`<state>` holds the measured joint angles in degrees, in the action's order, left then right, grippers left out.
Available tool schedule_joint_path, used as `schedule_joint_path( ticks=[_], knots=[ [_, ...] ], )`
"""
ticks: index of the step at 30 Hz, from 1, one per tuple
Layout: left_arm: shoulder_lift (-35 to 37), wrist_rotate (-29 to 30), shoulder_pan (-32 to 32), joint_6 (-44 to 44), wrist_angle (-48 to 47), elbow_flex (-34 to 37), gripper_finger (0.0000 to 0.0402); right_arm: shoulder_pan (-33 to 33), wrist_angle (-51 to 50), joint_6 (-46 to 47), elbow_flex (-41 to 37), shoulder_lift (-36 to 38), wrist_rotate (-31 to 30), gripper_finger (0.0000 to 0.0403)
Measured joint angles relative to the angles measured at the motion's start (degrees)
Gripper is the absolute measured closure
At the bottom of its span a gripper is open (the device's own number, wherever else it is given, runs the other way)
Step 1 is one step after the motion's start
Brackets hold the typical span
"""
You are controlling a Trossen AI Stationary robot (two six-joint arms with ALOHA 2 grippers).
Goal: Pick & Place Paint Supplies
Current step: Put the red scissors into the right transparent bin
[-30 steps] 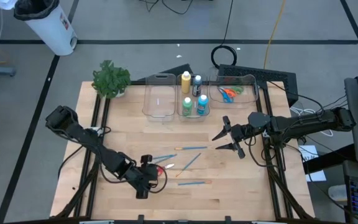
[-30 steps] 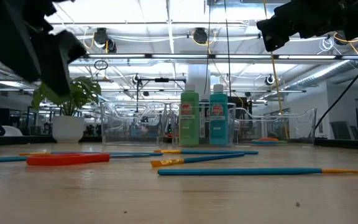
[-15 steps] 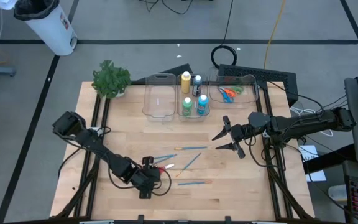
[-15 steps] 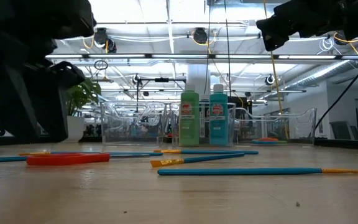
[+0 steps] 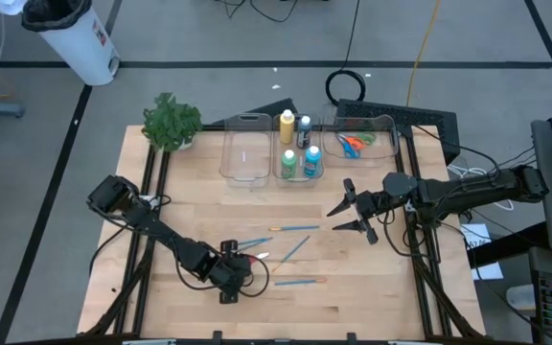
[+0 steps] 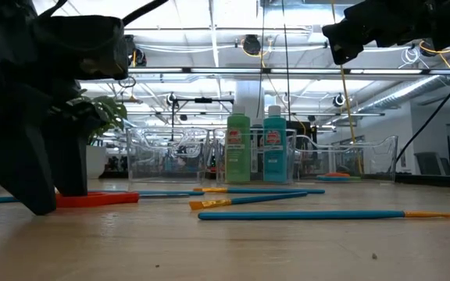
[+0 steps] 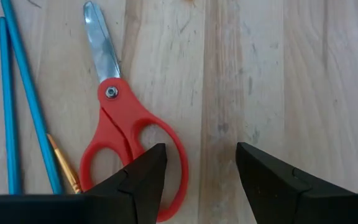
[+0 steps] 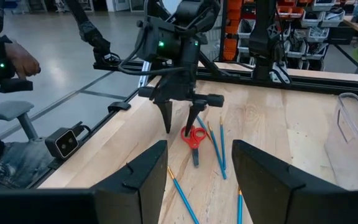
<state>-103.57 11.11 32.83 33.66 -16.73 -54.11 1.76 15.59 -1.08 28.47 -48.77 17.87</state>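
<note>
High view: straight down over whole worktop [image 5: 353,287]. Low view: worktop height, level across. Left wrist view: close, facing down at red scissors [image 7: 126,134]. Right wrist view: farther, shares those scissors.

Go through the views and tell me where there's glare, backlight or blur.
Low view: bright ceiling lights backlight the left gripper into a dark silhouette. Left wrist view: red scissors sharp, own fingers soft-edged. High view: evenly lit, no glare on the table.

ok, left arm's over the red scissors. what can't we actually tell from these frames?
- Red scissors: handle loops cut off behind a left finger in the left wrist view.
- Low view: left gripper hides the scissors' handle end.
- High view: scissors under the left gripper are too small to judge contact.
</note>
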Motion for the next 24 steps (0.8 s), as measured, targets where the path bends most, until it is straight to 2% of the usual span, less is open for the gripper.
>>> schedule_joint_path(
  ticks=[3, 6, 15, 24],
  knots=[
    [-0.08, -0.07, -0.24, 2.17, -0.44, 0.0, 0.0203, 0.0, 0.0, 0.02, 0.0, 0.0, 0.0, 0.0232],
    [-0.13, -0.27, -0.45, 3.73, -1.03, 0.03, 0.0231, 0.0, 0.0, 0.02, 0.0, 0.0, 0.0, 0.0232],
    [-0.23, -1.11, -0.99, 4.3, -1.24, 0.15, 0.0385, 0.0, 0.0, 0.02, 0.0, 0.0, 0.02, 0.0232],
    [2.15, -2.04, -1.46, 2.37, -0.69, -1.06, 0.0395, 0.02, 0.0, 0.02, 0.0, -0.02, 0.0, 0.0232]
  ],
)
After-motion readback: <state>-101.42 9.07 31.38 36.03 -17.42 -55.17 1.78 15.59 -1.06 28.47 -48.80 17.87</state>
